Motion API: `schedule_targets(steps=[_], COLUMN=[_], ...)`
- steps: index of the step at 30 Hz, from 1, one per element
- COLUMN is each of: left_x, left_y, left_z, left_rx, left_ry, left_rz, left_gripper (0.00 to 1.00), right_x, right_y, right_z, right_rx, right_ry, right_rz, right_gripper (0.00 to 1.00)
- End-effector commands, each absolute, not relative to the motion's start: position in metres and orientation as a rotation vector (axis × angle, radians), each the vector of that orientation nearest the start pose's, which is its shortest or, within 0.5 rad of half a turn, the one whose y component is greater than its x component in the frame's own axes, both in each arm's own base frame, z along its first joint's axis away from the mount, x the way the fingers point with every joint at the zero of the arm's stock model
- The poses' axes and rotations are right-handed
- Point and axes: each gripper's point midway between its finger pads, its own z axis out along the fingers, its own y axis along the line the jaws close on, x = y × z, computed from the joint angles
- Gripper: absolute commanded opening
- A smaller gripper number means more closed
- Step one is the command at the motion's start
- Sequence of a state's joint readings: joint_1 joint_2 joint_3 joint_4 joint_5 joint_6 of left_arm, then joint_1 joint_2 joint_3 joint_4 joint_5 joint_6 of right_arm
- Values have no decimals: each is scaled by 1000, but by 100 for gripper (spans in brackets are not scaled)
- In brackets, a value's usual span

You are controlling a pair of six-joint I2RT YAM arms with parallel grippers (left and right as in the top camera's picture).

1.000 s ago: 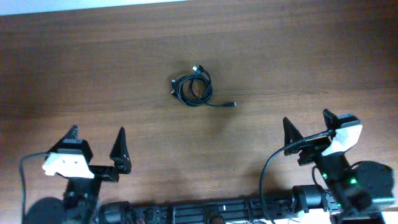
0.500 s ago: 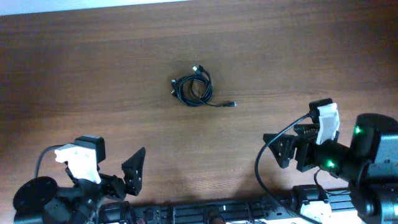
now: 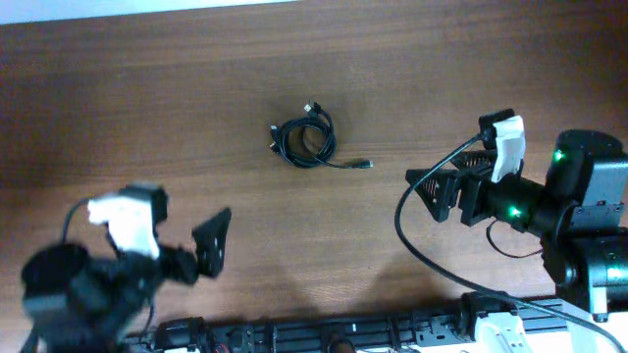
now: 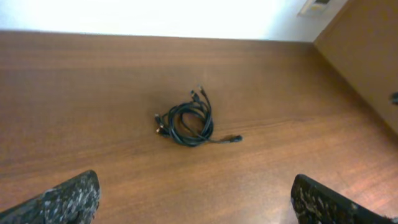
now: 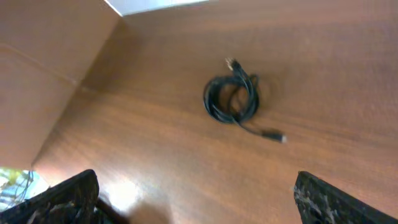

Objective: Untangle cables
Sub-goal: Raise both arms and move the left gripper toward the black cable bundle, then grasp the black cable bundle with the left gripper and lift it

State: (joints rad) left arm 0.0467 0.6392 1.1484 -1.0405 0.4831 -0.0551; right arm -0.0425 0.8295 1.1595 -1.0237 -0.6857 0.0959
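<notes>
The cables [image 3: 304,140] lie as one small black coiled bundle on the wooden table [image 3: 147,88], with a loose plug end [image 3: 365,164] trailing to the right. My left gripper [image 3: 182,221] is open near the front left, well short of the bundle. My right gripper [image 3: 446,152] is open to the right of the bundle, pointing toward it and apart from it. In the left wrist view the cables [image 4: 186,118] sit ahead of the wide-open left gripper [image 4: 193,186]. The right wrist view shows the cables [image 5: 232,98] beyond the open right gripper [image 5: 196,180]. Nothing is between either pair of fingers.
A thick black robot cable [image 3: 407,245] loops beside the right arm. The arms' mounting rail [image 3: 324,338] runs along the table's front edge. A wooden side panel [image 4: 367,56] stands at the table's right end. A pale wall strip [image 3: 147,12] borders the far edge.
Both arms have swung and tilted. The right gripper has risen and shifted left toward the bundle. The left gripper has turned and moved slightly forward. The cables have not moved.
</notes>
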Motion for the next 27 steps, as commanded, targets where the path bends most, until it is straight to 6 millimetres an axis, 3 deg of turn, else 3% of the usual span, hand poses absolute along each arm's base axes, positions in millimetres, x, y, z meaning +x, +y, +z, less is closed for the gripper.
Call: schedule_targets(steps=[1,3,7,9,15,16,18,22,23,25,27], left_x=[231,250,295,314,358,365,376,391,393,398,403], left_y=[-71,-75,-100,-104,-104,-110,-129,-160,-166,-177,-181], left_z=[307,302,279,254,149,135,117,104,102,102,105], left_rx=[154,169,329,327,322,348,494,598,611,633,631], left_ry=[2161,2172,2203,2275,2562,2576,2549,2483,2468,2434,2405], left_rz=[-554,-580,-644,-613,-333,-318,-316,-332,-336,-343,-345], left_gripper=[98,94,99,99,99,97,80,77,79,91,91], right_x=[218,219,216,215,210,208,206,204,204,203,202], right_y=[106,106,110,111,116,118,120,121,121,121,121], right_z=[331,334,336,335,336,337,338,337,337,336,334], right_rx=[-285,-307,-358,-356,-375,-384,-393,-393,-392,-389,-385], right_ry=[2100,2081,2061,2069,2064,2059,2054,2061,2063,2070,2079], right_rz=[819,810,827,833,883,901,917,931,932,935,939], right_gripper=[99,99,99,99,99,99,99,99,99,99,99])
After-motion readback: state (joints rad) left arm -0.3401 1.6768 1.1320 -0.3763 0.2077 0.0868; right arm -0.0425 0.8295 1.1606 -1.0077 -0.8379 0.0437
